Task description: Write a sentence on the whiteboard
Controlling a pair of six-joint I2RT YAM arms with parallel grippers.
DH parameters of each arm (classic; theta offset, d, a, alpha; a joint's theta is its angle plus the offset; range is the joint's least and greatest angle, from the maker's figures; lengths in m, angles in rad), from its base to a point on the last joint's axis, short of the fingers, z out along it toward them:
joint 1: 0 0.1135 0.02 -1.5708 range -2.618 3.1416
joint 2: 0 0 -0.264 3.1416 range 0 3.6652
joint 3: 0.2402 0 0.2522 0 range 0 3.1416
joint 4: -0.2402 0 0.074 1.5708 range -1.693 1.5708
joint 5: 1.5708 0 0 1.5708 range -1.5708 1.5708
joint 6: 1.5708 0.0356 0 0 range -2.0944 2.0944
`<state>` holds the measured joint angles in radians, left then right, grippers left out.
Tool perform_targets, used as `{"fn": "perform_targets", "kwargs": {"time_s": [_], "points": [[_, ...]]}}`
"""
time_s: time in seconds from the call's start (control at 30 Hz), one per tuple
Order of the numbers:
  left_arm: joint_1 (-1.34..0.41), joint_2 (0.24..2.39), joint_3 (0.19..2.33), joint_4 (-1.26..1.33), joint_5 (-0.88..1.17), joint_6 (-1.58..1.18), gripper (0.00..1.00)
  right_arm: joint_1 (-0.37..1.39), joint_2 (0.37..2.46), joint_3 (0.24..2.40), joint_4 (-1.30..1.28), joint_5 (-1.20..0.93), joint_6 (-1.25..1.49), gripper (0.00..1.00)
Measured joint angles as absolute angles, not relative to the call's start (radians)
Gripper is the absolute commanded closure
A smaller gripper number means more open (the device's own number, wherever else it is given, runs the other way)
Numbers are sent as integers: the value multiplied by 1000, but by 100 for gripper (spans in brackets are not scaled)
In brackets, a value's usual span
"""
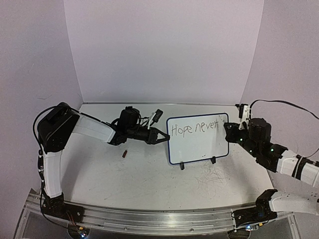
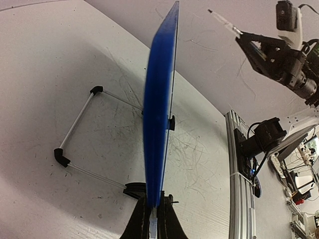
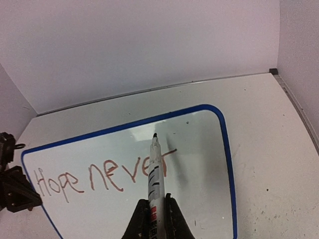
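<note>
The small rectangular whiteboard with a thin dark-blue rounded frame (image 1: 198, 144) stands upright on the scuffed white counter (image 1: 149, 184). It is right of the middle and somewhat nearer the back edge than the front, with its writing face toward the front edge. Two black clip feet (image 1: 182, 166) hold its lower rim. In the left wrist view a white wire stand with black corner pieces (image 2: 79, 124) lies flat on the counter behind the board.

Along the top of the board runs one line of thin handwritten marker words (image 3: 102, 177), reading "Hope never". They look reddish-brown in the right wrist view. The board below the line is blank.

The left jaws are clamped on the board's left edge, which the left wrist view shows edge-on, running up from between the fingers (image 2: 137, 226). The right jaws are closed around the lower barrel of a white marker pen with black and red print (image 3: 156, 174), near the board's upper right corner. The pen's dark tip points at the board just above the final "r". In the left wrist view a gap shows between that tip and the board's face.

A small dark stubby object (image 1: 124, 154) lies on the counter left of the board, well apart from it, below the left arm (image 1: 92, 129).
</note>
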<state>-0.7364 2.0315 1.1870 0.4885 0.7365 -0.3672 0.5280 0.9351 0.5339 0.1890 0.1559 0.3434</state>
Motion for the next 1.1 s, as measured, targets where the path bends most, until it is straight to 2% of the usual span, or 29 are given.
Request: {"fn": "perform_targets", "kwargs": {"time_s": [0.2,0.43,1.1], "points": [[-737,2032,1187,488,732,-368,100,624,847,534,100,31,356,100],[-737,2031,1187,488,730,-371,100,801,922,532,41,-1,356,100],[-738,2024,1169,491,720,-376,100,857,1003,525,58,37,337,100]]}}
